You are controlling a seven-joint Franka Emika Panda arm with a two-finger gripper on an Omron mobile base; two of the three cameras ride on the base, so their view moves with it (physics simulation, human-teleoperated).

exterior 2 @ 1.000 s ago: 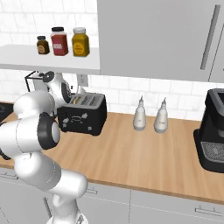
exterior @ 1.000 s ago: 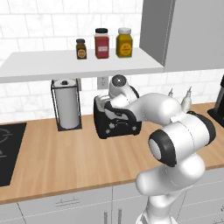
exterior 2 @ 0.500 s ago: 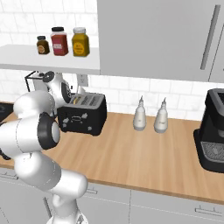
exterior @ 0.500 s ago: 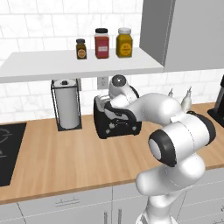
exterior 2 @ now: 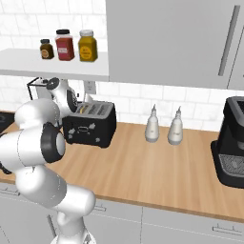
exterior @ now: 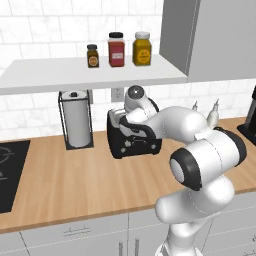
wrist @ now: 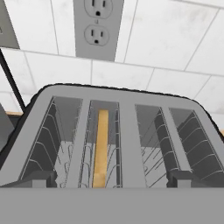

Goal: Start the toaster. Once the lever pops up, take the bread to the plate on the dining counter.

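Left base view, items by size: bench (exterior: 65,185), light wood, along the tiled wall; arm (exterior: 200,150), white, reaching over the toaster; toaster (exterior: 131,141), black, standing on the bench just right of the towel roll (exterior: 77,124); shelf (exterior: 75,75) above, carrying three jars (exterior: 116,49). Hand view: toaster slots (wrist: 113,140) seen from above, bread (wrist: 101,148) upright in the second slot from left, socket (wrist: 97,27) on the wall behind; jaws spread wide, holding nothing, fingertips (wrist: 37,178) low at either side
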